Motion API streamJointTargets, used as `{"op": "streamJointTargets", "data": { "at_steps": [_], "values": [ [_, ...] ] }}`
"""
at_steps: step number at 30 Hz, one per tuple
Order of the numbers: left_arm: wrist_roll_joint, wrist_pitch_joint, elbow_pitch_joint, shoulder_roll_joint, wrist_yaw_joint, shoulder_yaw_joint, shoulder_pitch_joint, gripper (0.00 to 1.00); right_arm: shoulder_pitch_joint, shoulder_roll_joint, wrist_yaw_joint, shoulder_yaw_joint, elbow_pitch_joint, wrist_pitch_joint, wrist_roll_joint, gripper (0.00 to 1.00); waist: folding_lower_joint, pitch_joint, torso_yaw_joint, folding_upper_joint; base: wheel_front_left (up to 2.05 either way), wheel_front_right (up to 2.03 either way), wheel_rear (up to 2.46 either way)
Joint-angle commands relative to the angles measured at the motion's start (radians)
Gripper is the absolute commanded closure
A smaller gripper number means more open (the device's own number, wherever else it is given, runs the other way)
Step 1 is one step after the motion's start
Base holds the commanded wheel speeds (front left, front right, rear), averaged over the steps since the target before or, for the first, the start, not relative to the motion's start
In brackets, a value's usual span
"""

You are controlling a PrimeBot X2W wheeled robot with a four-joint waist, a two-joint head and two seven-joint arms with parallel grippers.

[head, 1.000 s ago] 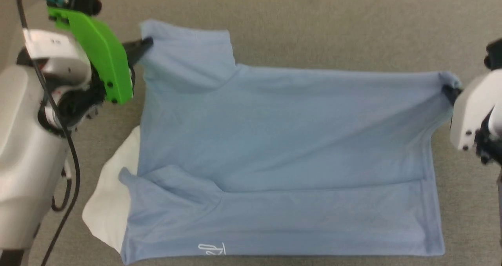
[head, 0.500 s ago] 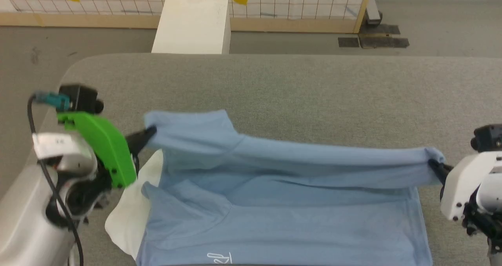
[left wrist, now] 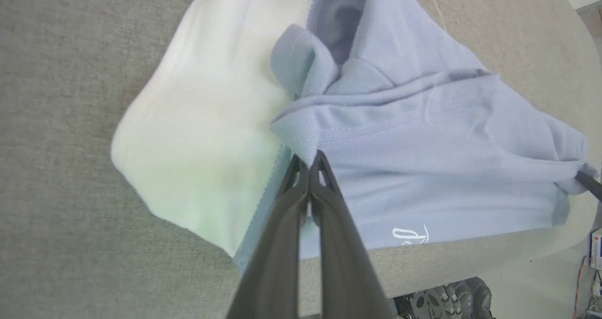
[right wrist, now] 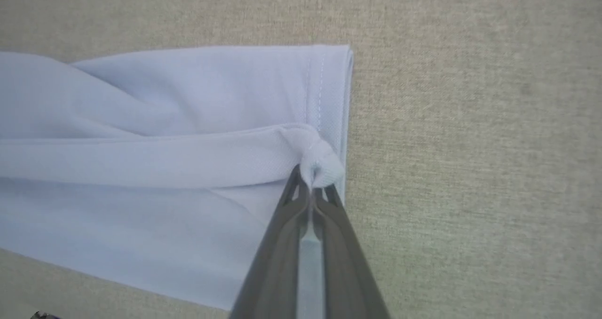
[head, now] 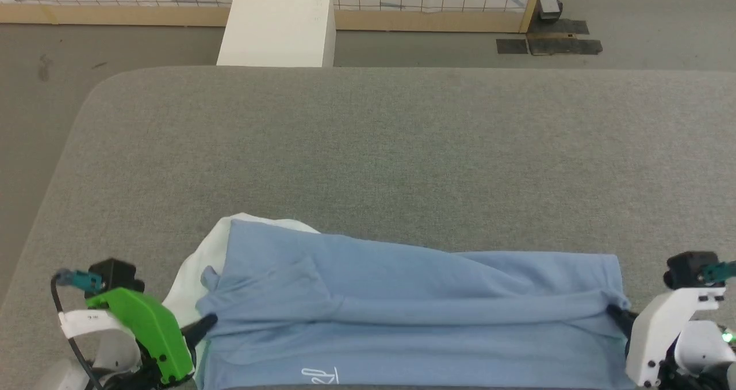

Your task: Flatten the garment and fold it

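Note:
The garment [head: 414, 298], a light blue short-sleeved shirt with a small white script logo [head: 316, 374], lies folded over itself near the table's front edge. My left gripper [head: 208, 321] is shut on its left edge, pinching a blue sleeve hem [left wrist: 305, 156]. At the shirt's right end my right gripper [head: 612, 311] is shut on a bunched corner of fabric [right wrist: 317, 168]. The cloth stretches in a long fold between the two grippers. A white cloth under the shirt spreads out to the left in the left wrist view.
The grey padded table [head: 368, 148] stretches far behind the shirt. A white box [head: 279, 25] stands on the floor beyond it, before a gridded panel with a wooden frame [head: 402, 16]. The table's front edge [left wrist: 423, 267] lies just below the logo.
Both grippers have carried the far edge of the shirt toward the table's front edge, laying it over the near half. The head view has tilted up, showing more table and floor.

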Motion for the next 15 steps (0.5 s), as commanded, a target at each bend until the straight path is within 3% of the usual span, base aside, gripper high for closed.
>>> {"op": "streamJointTargets", "data": {
  "at_steps": [1, 5, 6, 7, 8, 15],
  "values": [
    [-0.011, -0.003, 0.021, -0.009, 0.002, 0.003, 0.016, 1.0, 0.014, 0.007, -0.002, 0.005, 0.007, -0.002, -0.001, 1.0, 0.0001, 0.003, -0.002, 0.0038, 0.0, 0.0, 0.0],
    [-0.014, -0.001, 0.079, -0.028, -0.004, -0.01, 0.01, 1.0, 0.022, 0.014, -0.002, 0.024, 0.027, -0.006, -0.018, 1.0, 0.0001, 0.001, -0.005, 0.0038, 0.0, 0.0, 0.0],
    [-0.012, -0.003, 0.09, -0.033, -0.006, -0.013, 0.004, 1.0, 0.02, 0.017, -0.002, 0.027, 0.031, -0.01, -0.018, 0.84, 0.0001, -0.001, -0.006, 0.0038, 0.0, 0.0, 0.0],
    [-0.012, -0.005, 0.098, -0.037, -0.007, -0.014, 0.0, 0.61, 0.018, 0.019, -0.002, 0.028, 0.035, -0.012, -0.017, 0.13, 0.0001, -0.002, -0.006, 0.0038, 0.0, 0.0, 0.0],
    [-0.007, -0.003, 0.108, -0.037, -0.007, -0.019, -0.005, 0.0, 0.016, 0.02, -0.002, 0.03, 0.039, -0.012, -0.017, 0.0, 0.0001, -0.008, -0.008, 0.0038, 0.0, 0.0, 0.0],
    [0.015, 0.046, 0.092, 0.008, 0.022, -0.028, -0.03, 0.0, 0.006, -0.005, -0.002, 0.009, -0.021, -0.037, 0.028, 0.0, 0.0001, -0.063, -0.007, 0.0038, 0.0, 0.0, 0.0]
  ]
}}
